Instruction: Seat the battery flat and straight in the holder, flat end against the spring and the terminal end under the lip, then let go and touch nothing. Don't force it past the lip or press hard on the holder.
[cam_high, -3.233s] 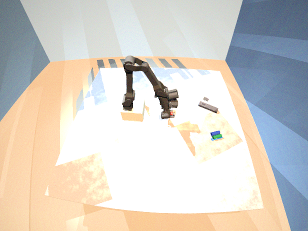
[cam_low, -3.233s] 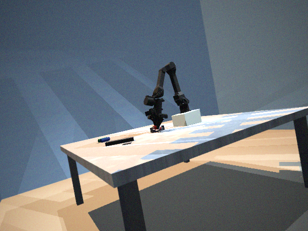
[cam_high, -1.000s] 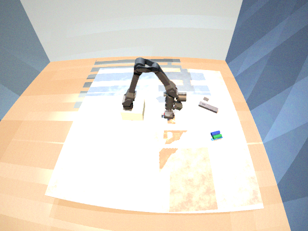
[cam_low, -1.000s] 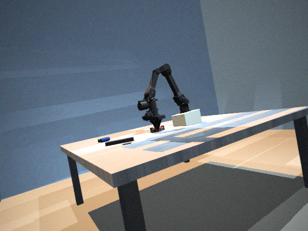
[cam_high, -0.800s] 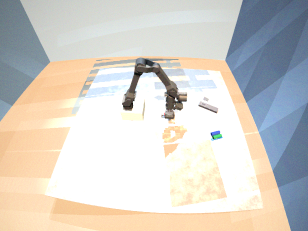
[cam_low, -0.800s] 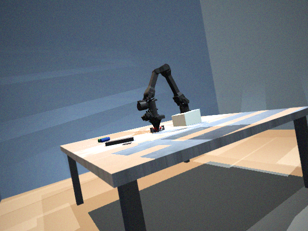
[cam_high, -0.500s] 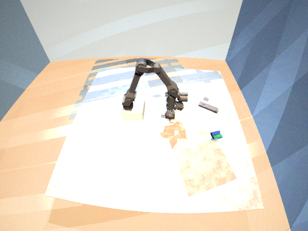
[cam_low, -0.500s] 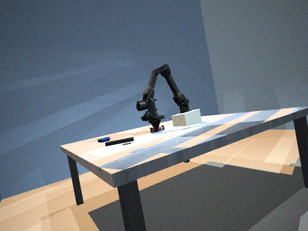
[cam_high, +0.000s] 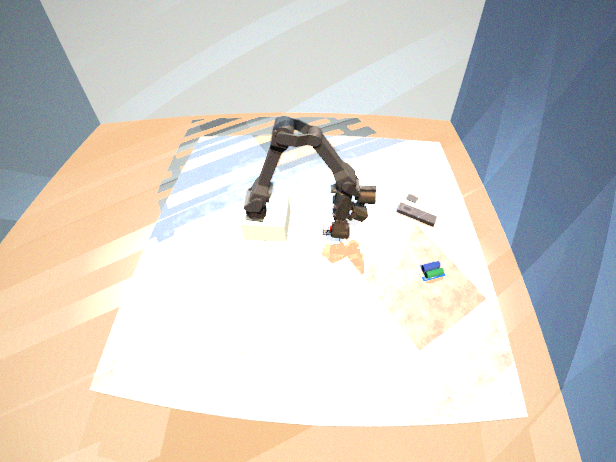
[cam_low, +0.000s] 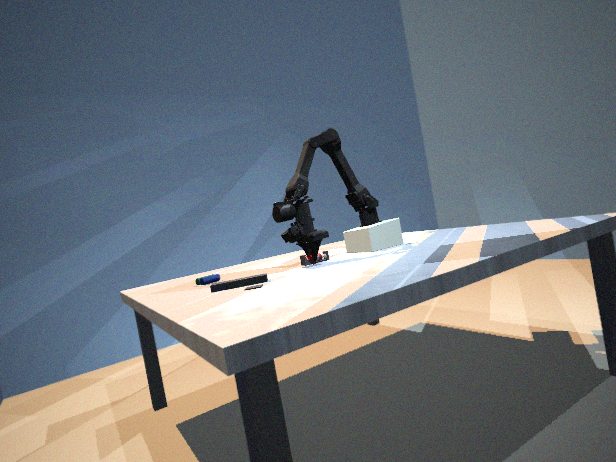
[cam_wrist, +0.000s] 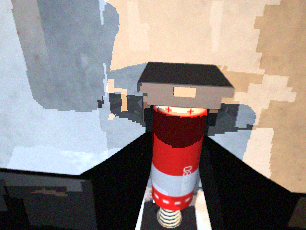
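Observation:
The red and white battery (cam_wrist: 176, 161) (cam_low: 319, 258) lies lengthwise in the black holder (cam_wrist: 185, 72) (cam_low: 303, 260). In the wrist view its flat end is at the bottom, at the coil spring (cam_wrist: 169, 218). Its terminal end, marked with plus signs, is at the holder's far wall, with the tip hidden under the lip. The battery looks nearly in line with the holder; whether it lies fully down is not clear. My gripper (cam_wrist: 175, 141) (cam_low: 313, 260) is low over the holder, slightly open, with one dark finger close beside each side of the battery. Any slight contact cannot be told.
A blue and a green cylinder (cam_high: 431, 266) (cam_low: 208, 279) lie side by side at the right in the top view. A dark bar (cam_high: 416, 214) (cam_low: 239, 283) and a small flat piece (cam_high: 412, 198) (cam_low: 254, 287) lie nearby. A pale block (cam_high: 265, 231) (cam_low: 372, 236) stands by the arm's base.

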